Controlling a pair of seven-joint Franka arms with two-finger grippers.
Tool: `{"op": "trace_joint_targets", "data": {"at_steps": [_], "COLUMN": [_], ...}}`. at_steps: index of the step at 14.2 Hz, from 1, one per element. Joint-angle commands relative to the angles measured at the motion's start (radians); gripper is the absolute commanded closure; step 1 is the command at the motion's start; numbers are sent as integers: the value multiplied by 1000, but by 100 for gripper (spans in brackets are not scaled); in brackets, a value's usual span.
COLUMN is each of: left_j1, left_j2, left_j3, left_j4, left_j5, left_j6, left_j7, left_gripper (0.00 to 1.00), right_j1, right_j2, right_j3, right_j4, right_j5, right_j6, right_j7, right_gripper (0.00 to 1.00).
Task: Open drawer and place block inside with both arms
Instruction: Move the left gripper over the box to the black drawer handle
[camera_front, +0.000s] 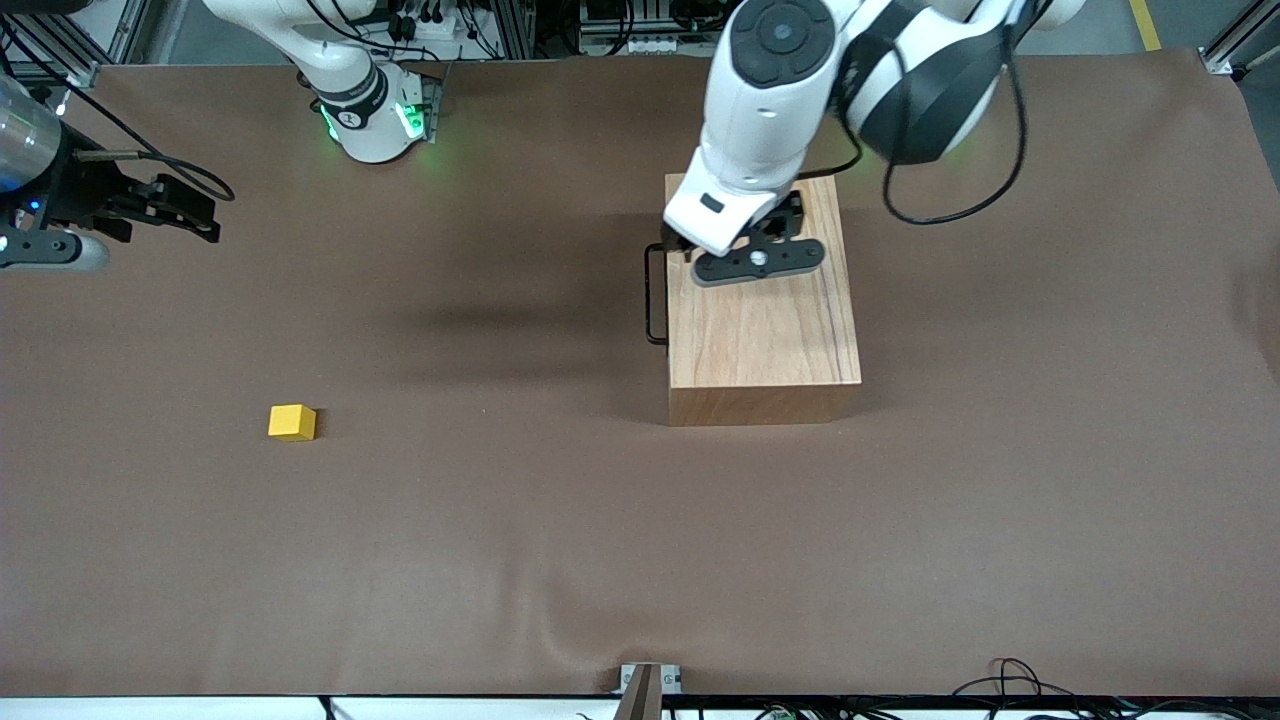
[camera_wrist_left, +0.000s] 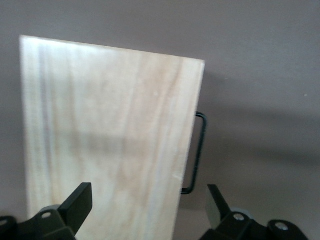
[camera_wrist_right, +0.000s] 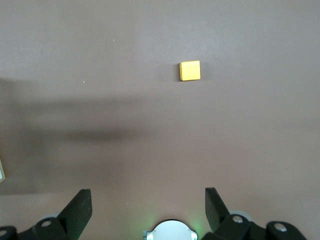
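Black fingers spread wide on the left gripper (camera_wrist_left: 147, 202), which hangs over the top of the wooden box (camera_front: 765, 310), above the edge where the thin black wire handle (camera_front: 654, 295) sticks out. Nothing sits between those fingers and they touch nothing; in the left wrist view one finger (camera_wrist_left: 80, 200) shows over the pale wood and the other over the brown table cover (camera_front: 500, 560) just past the handle.

The drawer looks shut: the handle lies close against the box's side facing the right arm's end of the table, and no tray shows pulled out. What is inside cannot be seen.

The right gripper (camera_front: 190, 210) hangs at the right arm's end of the table, over bare cover, its fingers (camera_wrist_right: 80, 205) also parted wide and empty; that arm waits.

The yellow block (camera_front: 292, 422) lies on the cover toward the right arm's end, well apart from the box and a little nearer the front camera than it, with neither gripper touching it.
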Motion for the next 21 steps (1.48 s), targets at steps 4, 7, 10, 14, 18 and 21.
{"op": "trace_joint_targets", "data": {"at_steps": [4,7,10,14,18,21], "left_j1": [-212,-346,-432,-460,-470,-467], "left_j2": [115,201,235,270,309,326], "left_j3": [103,212,284,312,305,303], "left_j4": [52,96,99,98,89,89], "left_j5": [42,44,44,86,96,93], "left_j6": [60,118,141,189,190,195], "left_j7": [-148,-222,-225,-124,-90,-76], "left_gripper": [0,0,0,0,0,0], "right_j1": [3,3,-9,9,24,32], "right_j2": [-14,-11,-8,-14,-9,-11], "right_j3": [-4,-2,-4,-2,-2,-2], "right_j4": [-27,-26,-44,-52,-108,-125], "right_j5": [10,10,1,-1,-1,-1], "right_j6": [-17,-3,53,64,125,145], "right_j7": [-9,-9,-9,-4,0,0], "right_gripper": [0,0,0,0,0,0]}}
